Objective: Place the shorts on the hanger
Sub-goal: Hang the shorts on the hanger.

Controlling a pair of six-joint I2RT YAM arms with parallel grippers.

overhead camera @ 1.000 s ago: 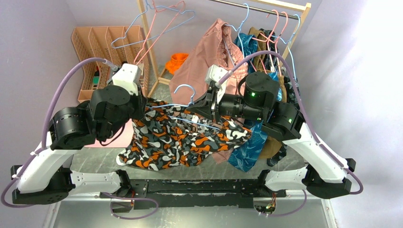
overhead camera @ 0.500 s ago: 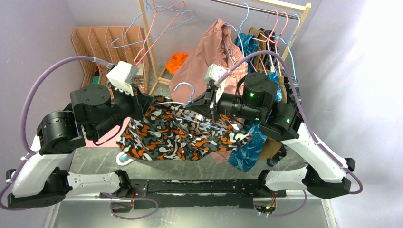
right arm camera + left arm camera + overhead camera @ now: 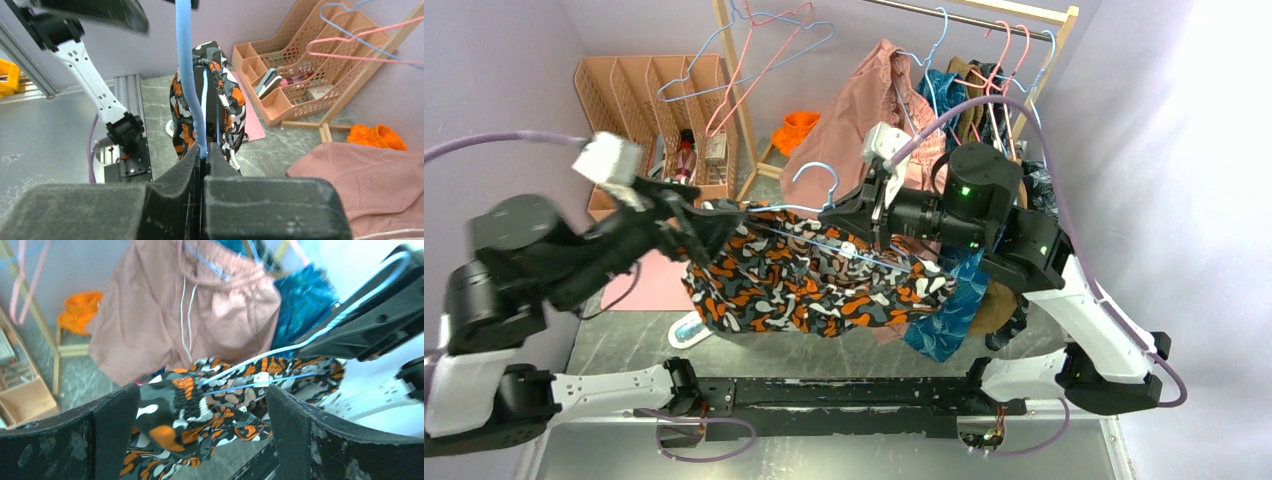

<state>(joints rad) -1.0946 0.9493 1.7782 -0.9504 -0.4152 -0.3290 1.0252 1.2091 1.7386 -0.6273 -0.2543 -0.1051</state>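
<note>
From above, the left arm [image 3: 534,265] is smeared by motion blur. The left gripper [image 3: 692,218] blurs into the left edge of the shorts [image 3: 804,290], so contact there cannot be told. The hanger [image 3: 186,75] runs off the top edge of the right wrist view, and from above it is partly buried in fabric. Items in the far-left pink organizer [image 3: 609,100] are too small to identify. The right arm [image 3: 1024,250] hides much of a blue garment [image 3: 939,320].

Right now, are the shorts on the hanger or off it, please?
On: the shorts hang draped over the light-blue hanger, whose wires pass inside the waistband.
</note>
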